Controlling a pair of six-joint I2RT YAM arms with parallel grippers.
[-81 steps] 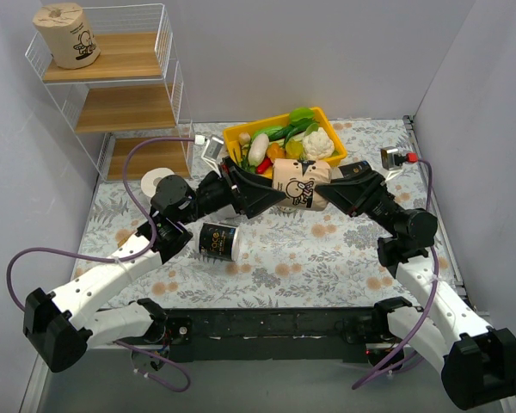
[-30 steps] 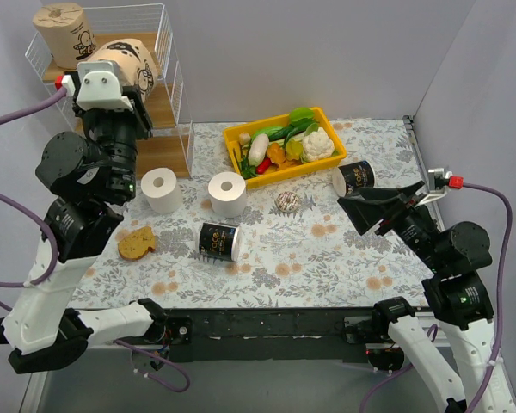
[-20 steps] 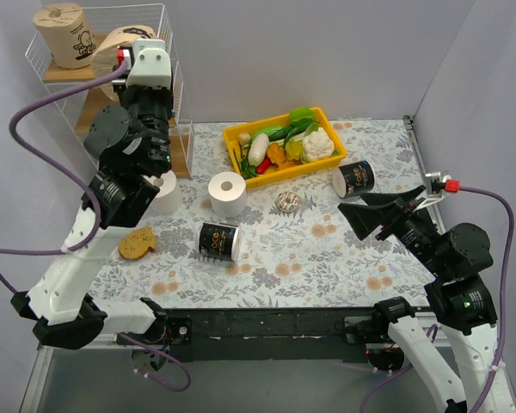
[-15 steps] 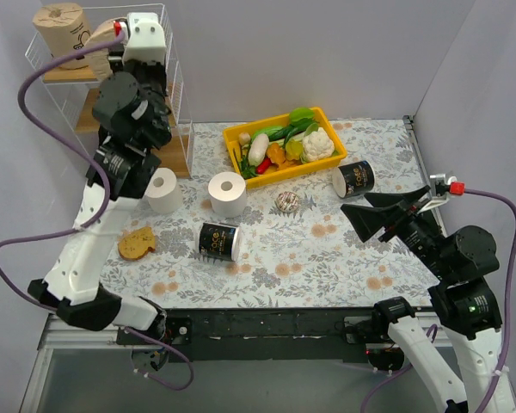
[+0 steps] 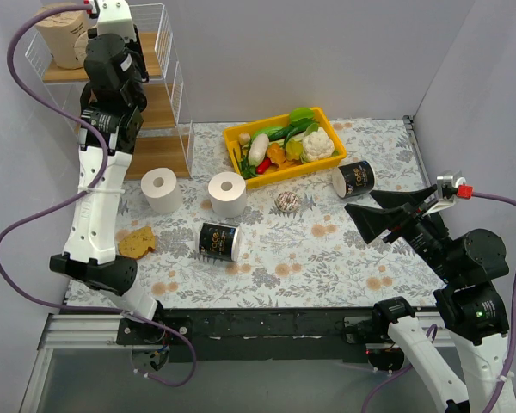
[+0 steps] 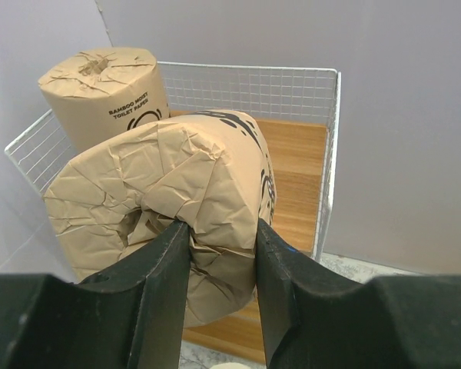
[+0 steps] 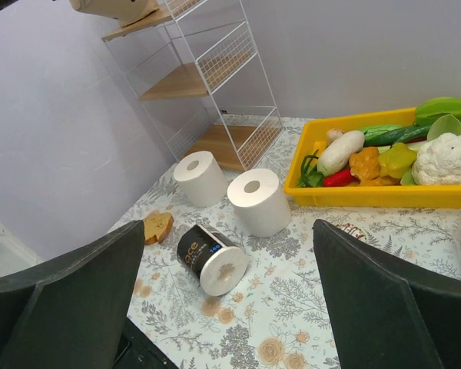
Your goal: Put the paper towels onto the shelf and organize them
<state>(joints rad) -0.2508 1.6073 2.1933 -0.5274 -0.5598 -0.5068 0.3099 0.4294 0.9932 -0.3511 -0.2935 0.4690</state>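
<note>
My left gripper (image 6: 219,254) is shut on a tan paper towel roll (image 6: 177,184), held on its side over the top board of the shelf (image 6: 296,169). It is next to an upright tan roll (image 6: 107,88). From above, my left wrist hides the held roll; the upright tan roll (image 5: 62,39) shows on the shelf (image 5: 146,86). Two white rolls (image 5: 162,189) (image 5: 227,194) stand on the table. One black roll (image 5: 218,240) lies in the middle, another (image 5: 354,178) by the bin. My right gripper (image 5: 371,217) hangs open above the table, holding nothing.
A yellow bin (image 5: 284,175) of vegetables sits at the back centre. A small iced doughnut (image 5: 286,202) lies in front of it. A bread slice (image 5: 136,243) lies at the left. The shelf's two lower boards (image 7: 180,81) are bare. Grey walls close both sides.
My left arm has swung up and leftward, carrying the tan roll over the top tier beside the upright tan roll. The right arm has drifted slightly to the right and opened.
</note>
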